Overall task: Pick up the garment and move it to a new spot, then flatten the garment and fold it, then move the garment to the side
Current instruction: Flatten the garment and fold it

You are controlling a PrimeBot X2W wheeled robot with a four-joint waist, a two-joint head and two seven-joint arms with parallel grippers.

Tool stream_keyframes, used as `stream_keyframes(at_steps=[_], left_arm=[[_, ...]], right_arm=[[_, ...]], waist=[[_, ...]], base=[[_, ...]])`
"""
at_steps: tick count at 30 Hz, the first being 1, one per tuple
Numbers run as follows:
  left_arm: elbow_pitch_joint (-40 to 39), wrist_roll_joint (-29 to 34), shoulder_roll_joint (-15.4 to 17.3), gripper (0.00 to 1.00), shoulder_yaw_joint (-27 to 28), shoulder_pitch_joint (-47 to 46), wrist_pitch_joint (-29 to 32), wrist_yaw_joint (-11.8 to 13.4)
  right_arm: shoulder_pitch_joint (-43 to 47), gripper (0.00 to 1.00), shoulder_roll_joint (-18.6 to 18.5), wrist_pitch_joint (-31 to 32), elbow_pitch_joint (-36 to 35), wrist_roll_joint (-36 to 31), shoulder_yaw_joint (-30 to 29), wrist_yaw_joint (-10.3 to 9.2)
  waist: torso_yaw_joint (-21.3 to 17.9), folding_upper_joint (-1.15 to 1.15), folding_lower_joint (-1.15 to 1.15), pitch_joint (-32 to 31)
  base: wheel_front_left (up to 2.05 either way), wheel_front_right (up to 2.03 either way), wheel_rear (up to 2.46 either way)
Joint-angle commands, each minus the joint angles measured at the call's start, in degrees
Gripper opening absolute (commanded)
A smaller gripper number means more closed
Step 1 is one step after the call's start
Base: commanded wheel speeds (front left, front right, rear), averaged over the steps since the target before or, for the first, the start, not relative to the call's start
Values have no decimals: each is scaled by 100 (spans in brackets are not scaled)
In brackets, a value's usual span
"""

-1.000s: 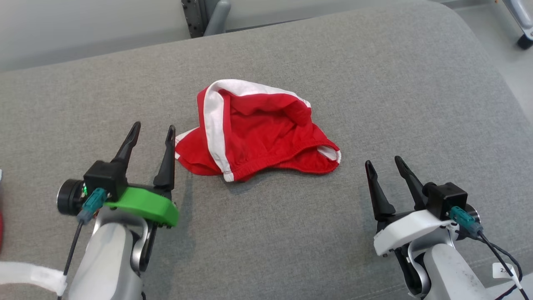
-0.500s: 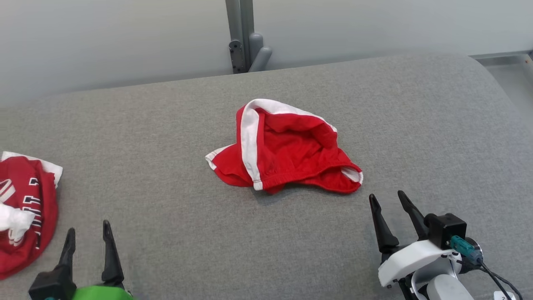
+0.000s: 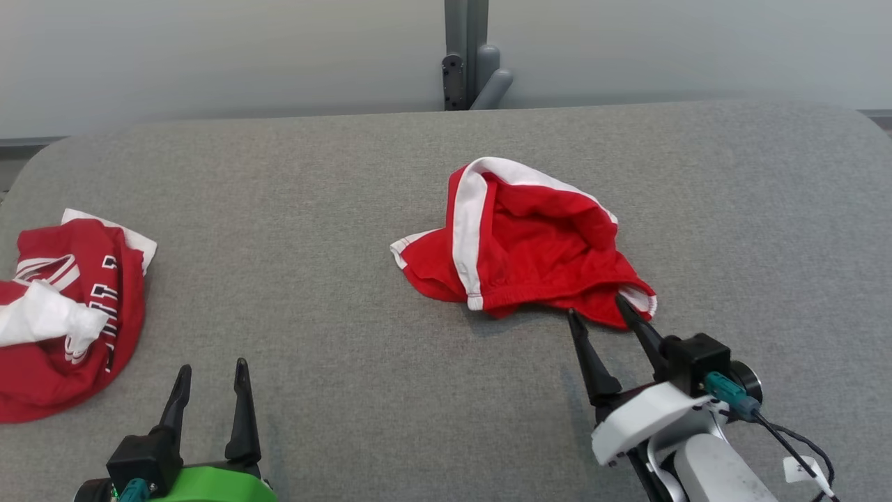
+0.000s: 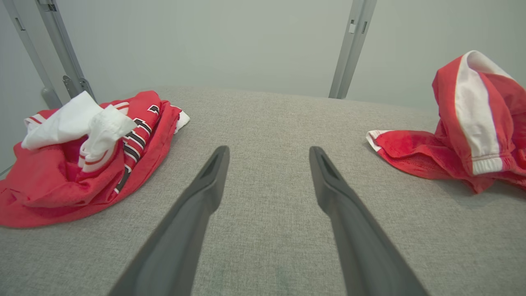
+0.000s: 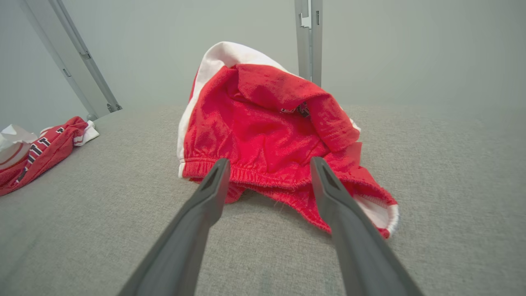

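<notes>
The grey pad (image 3: 348, 209) carries the garment (image 3: 529, 251) near its middle; it is not lifted yet, so I judge every step is left to do; it lies as a crumpled red heap with white bands; my right gripper (image 3: 596, 307) stands wide open at the garment's near hem, empty; my left gripper (image 3: 213, 366), well left of the garment, is equally open and empty.

Head above, wrists low, garment (image 3: 536, 258) shared

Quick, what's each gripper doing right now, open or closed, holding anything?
Left gripper: open, holding nothing.
Right gripper: open, tips at the near hem of the red garment, not gripping it.
</notes>
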Motion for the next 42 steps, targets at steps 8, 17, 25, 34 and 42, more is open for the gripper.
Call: stream_keyframes(at_steps=[8,17,25,34,42], left_arm=[[134,-131,17,100,-333,-297,-1,-45],[216,-208,16,100,-563,-369,-1,-37],[214,-263,16,100,-675,-533,-1,-46],[293,-238,16,100,-1058,-657,-1,-110],[381,-336,18,100,-1421,-562,-1,-152]], right_arm=[[-897,100,-23,-19,368,-91,951,-2],[-1420,100,-12,-18,1606,-833,644,-2],[-1685,0,-18,-18,1870,-991,611,-3],[-2561,0,-110,-18,1030,-815,779,-2],[-3813,0,-388,-18,779,-330,2252,0]], waist=[[731,15,0,356],[1172,15,0,552],[1197,15,0,755],[1238,15,0,641],[1675,15,0,460]], base=[[0,0,0],[0,0,0],[0,0,0],[0,0,0],[0,0,0]])
